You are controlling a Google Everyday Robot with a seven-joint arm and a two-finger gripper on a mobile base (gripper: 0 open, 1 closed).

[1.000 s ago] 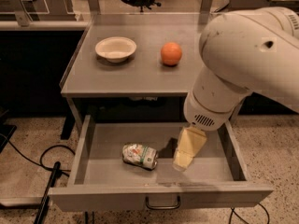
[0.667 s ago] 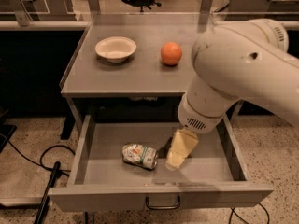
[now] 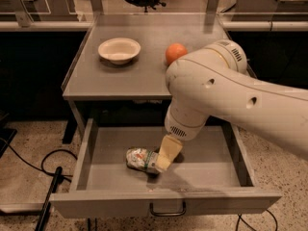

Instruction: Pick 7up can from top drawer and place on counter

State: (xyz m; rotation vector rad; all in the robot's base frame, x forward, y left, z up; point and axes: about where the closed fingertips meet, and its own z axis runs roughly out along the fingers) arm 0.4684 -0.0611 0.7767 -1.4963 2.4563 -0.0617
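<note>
Grey metal is what I see most of: the counter (image 3: pixel 130 78) with its low side rims, and below it the top drawer (image 3: pixel 211 165) pulled out toward me, standing on a speckled floor (image 3: pixel 29 141) with dark cables (image 3: pixel 45 165) trailing at the left. Glass-fronted benches run across the far side of the room. I count one pale bowl (image 3: pixel 119 50) and one orange (image 3: pixel 173 52) on the counter, one 7up can (image 3: pixel 140 159) in the drawer, and one dark handle (image 3: pixel 167 211) on the drawer front. The single white arm (image 3: pixel 231 100) comes in from the right, covering the counter's right part. The gripper (image 3: pixel 166 157) hangs down inside the drawer near its middle. The can lies on its side on the drawer floor, its right end touching the gripper's pale tip. I cannot tell whether the gripper is parted or closed.
</note>
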